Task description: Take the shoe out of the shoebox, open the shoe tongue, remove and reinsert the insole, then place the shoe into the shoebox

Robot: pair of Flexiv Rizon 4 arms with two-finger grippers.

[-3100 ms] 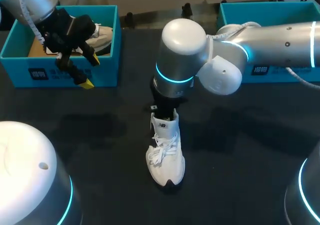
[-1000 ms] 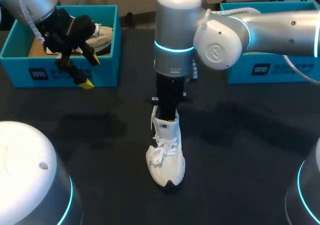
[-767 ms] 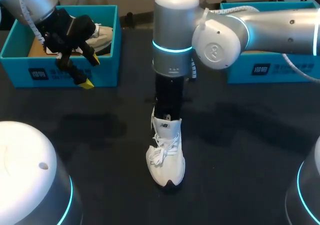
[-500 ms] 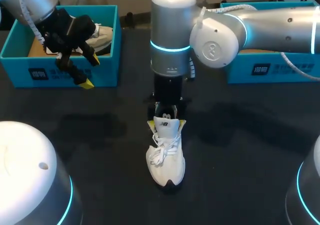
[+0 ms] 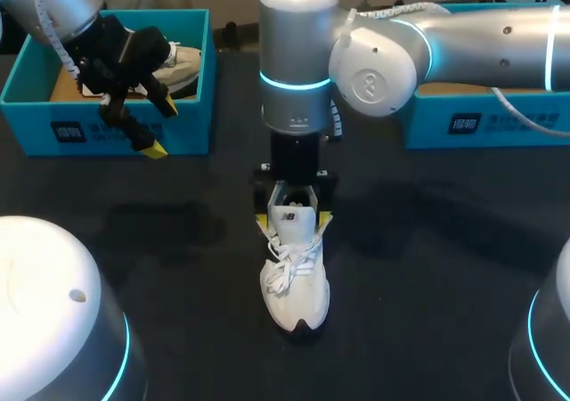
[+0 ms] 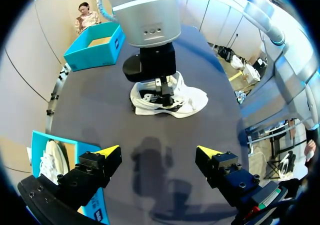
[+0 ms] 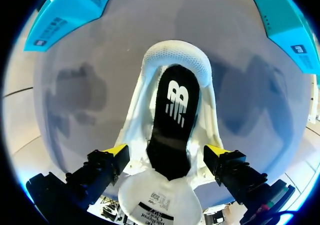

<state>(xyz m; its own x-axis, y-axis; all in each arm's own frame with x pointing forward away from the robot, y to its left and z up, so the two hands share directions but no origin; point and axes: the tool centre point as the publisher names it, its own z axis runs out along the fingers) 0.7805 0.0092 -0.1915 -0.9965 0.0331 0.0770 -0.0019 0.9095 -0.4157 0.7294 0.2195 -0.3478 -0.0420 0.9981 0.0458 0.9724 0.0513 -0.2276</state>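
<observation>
The shoe (image 5: 295,281) stands out of its box, upright on its sole in the middle of the table (image 5: 427,267), toe toward the robot, so the work in hand appears to be the insole step. The right end effector (image 7: 166,152) hangs directly over the shoe's opening with its fingers spread wide, one yellow tip at each side of the collar, gripping nothing. From its wrist view the tongue (image 7: 159,200) is folded forward and clear of the opening, and the black insole (image 7: 172,117) lies flat inside, heel to forefoot. Whether it has already been out cannot be told from this. If it has not, the next move likely calls for narrowing the fingers, lowering them into the opening and pinching the insole's heel edge. The shoe is unheld and may lift or tip with the pull. The left end effector (image 6: 157,152) is also spread wide and empty, hanging over the front wall of the left shoebox (image 5: 107,132), in which a second shoe (image 5: 184,64) lies. It is well apart from the work, with bare table between, so it has room to come across and steady the shoe. The right shoebox (image 5: 485,125) sits at the far edge beneath the right arm (image 5: 463,36), which hides most of its inside. Its front wall is the edge to clear on the return.
</observation>
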